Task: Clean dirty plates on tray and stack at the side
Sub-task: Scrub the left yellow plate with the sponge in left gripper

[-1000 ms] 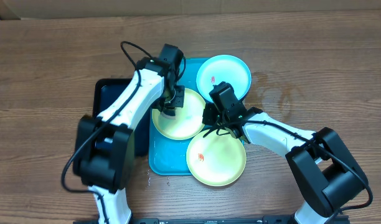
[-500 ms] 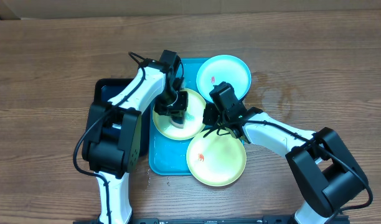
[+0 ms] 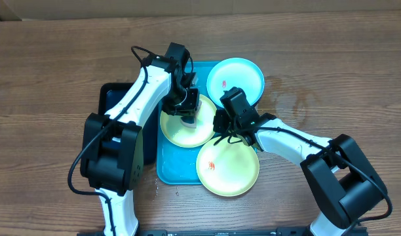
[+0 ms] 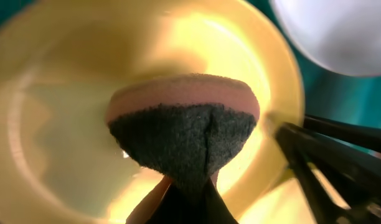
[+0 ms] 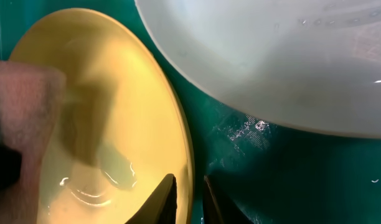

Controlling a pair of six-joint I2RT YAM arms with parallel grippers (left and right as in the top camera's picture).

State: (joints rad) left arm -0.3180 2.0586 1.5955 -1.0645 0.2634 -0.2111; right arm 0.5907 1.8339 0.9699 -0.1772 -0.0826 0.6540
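While my left tool (image 4: 190, 190) clamps sponge (image 4: 184, 127) onto yellow-green plate (image 4: 53, 130) for scrubbing, my right tool (image 5: 188, 198) straddles its rim, apparently steadying; whether it actually grips, cannot tell.

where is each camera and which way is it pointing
Overhead: fixed above the table, facing straight down on the tray; both arms show.
Left wrist: close above the middle yellow plate, looking down; left gripper shows, pinching a sponge.
Right wrist: low at that plate's rim, facing across it; right gripper straddles the rim, cyan plate beyond.
Shared: both wrist views show that yellow plate and the sponge.
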